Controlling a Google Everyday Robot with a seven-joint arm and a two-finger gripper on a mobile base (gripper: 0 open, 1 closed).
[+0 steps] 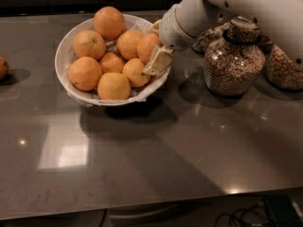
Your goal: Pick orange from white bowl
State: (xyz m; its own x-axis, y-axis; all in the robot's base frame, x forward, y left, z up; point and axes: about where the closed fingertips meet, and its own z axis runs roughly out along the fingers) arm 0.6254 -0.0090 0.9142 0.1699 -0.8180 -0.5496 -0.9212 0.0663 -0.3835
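Observation:
The white bowl [63, 51] stands at the back left of the grey table and holds several oranges. The orange [143, 42] at the bowl's right side, round and deep orange, lies against the rim with the others. My gripper [154, 51] reaches in from the right over the bowl's right rim and sits right at this orange, one on each side of it as far as shows. The white arm [227, 4] comes down from the upper right and hides the orange's right side.
Glass jars of cereal stand right of the bowl: one [234, 63] close to the arm, another [284, 67] at the right edge, one more behind. A lone orange [2, 67] lies at the table's left edge. The table's front edge runs along the bottom.

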